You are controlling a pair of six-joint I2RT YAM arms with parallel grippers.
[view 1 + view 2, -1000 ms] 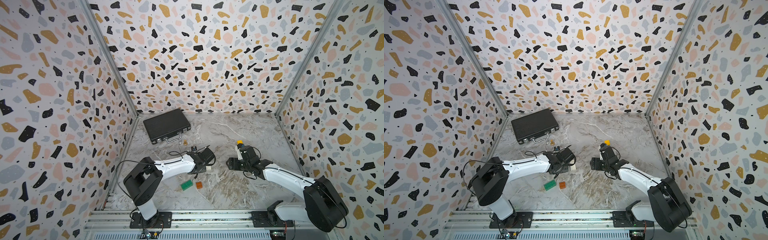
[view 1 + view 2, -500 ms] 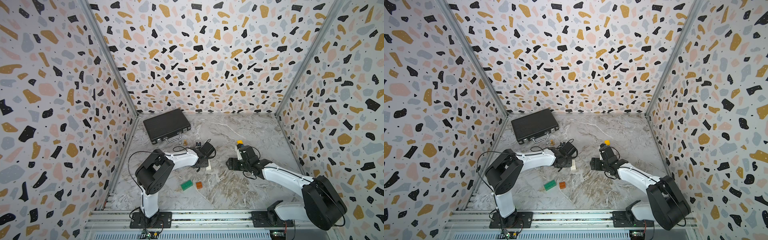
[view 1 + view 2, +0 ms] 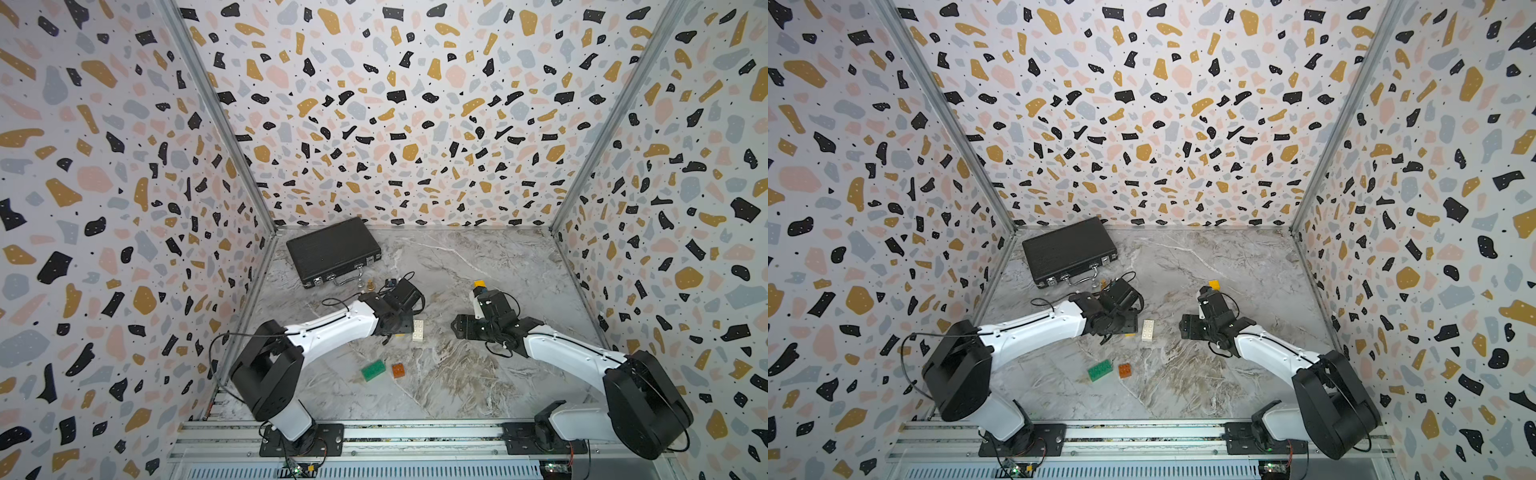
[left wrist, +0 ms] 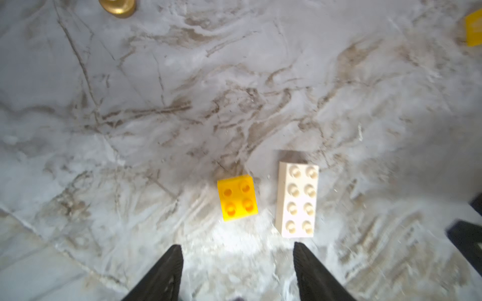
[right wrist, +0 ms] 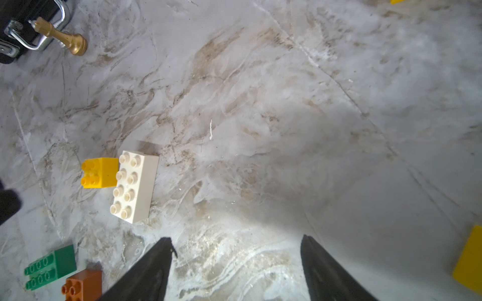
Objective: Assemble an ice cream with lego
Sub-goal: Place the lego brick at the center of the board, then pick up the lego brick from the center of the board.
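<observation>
No ice cream stack is in view; the lego lies loose on the marble floor. A small yellow square brick (image 4: 237, 198) sits studs up beside a white oblong brick (image 4: 298, 200) (image 3: 418, 331). My left gripper (image 4: 238, 249) hangs open just short of the yellow one, nothing between its fingers. A green oblong (image 3: 372, 370) and an orange-brown square (image 3: 398, 370) lie nearer the front. My right gripper (image 5: 236, 241) is open and empty, to the right of the white brick (image 5: 134, 186). Another yellow brick (image 3: 480, 284) lies behind the right wrist.
A black briefcase (image 3: 334, 250) lies at the back left, with a small brass knob-like object (image 5: 62, 36) by its handle. A further yellow piece (image 5: 469, 260) shows at the edge of the right wrist view. Patterned walls close three sides.
My left gripper's jaws have opened, and the small yellow brick now lies free beside the white one. The right arm has hardly moved.
</observation>
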